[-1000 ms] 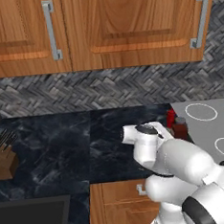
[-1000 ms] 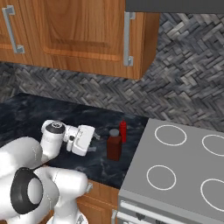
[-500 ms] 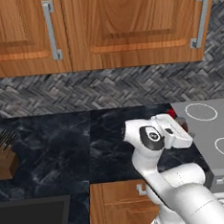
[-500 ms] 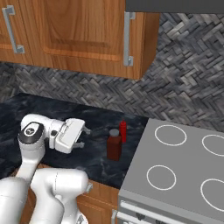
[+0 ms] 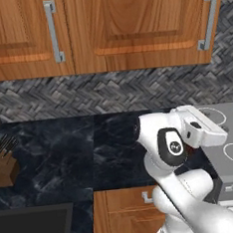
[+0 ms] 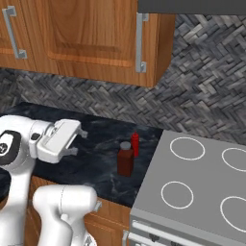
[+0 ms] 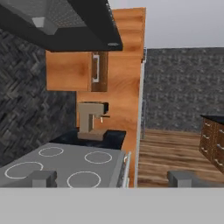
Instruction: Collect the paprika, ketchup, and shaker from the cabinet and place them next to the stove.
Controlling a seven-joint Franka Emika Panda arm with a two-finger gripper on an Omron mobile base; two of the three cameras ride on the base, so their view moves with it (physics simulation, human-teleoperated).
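Paprika (image 6: 125,161) and ketchup (image 6: 135,144) upright on counter (image 6: 96,158) just beside stove (image 6: 202,192), touching or nearly so: two of three placed. Shaker outstanding, judged still to fetch. Gripper (image 6: 74,141) above counter, jaws spread fully, holding nothing.

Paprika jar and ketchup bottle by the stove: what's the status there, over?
Pincer open, empty, above the counter. Paprika and ketchup upright side by side, left of the stove. Nothing between pincer and jars.
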